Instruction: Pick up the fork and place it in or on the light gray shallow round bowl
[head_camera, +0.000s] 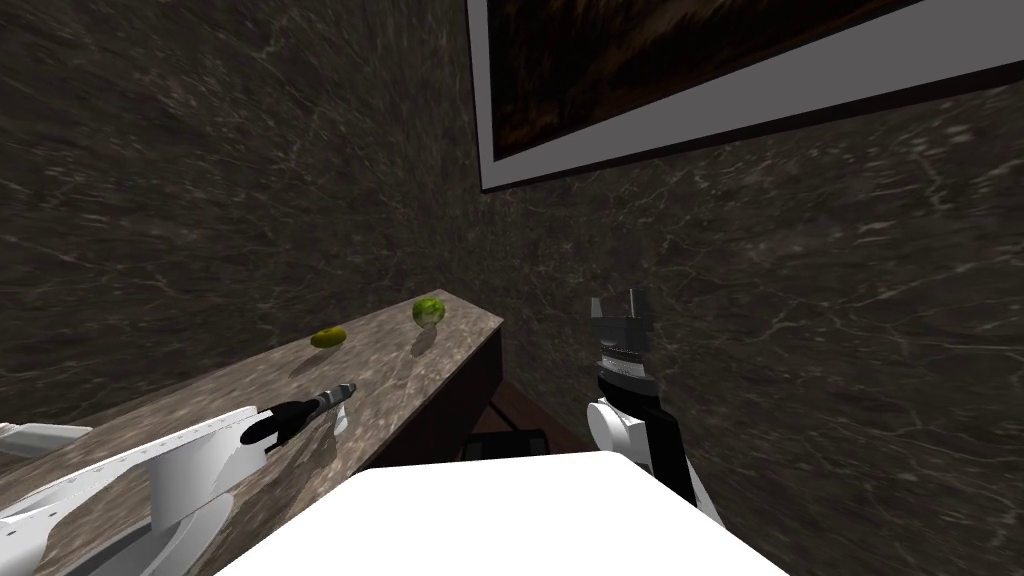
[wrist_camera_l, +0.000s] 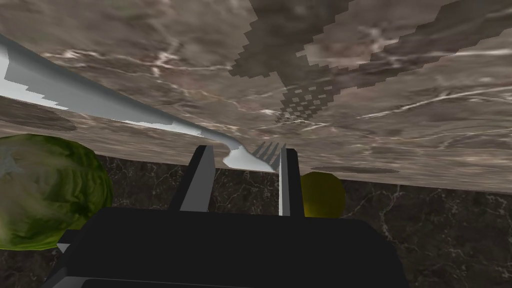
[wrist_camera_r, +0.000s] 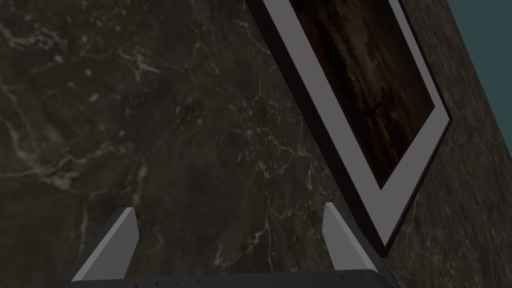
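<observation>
Left gripper (wrist_camera_l: 245, 148) narrowed on the fork (wrist_camera_l: 100, 102) at its neck, over the counter (wrist_camera_l: 400, 125). Long axis lies across my fingers (wrist_camera_l: 197, 195): handle toward the counter's green head (wrist_camera_l: 45, 190), tines toward its yellow fruit (wrist_camera_l: 322, 195) (lift clearance unclear). Right gripper (wrist_camera_r: 228, 209) spread wide, off the counter's end.

We can read no words, numbers, brands or signs anywhere here. The framed picture (head_camera: 700, 60) gives us only a dark brown smear, and the fork (wrist_camera_l: 125, 111) is plain, unmarked grey.
</observation>
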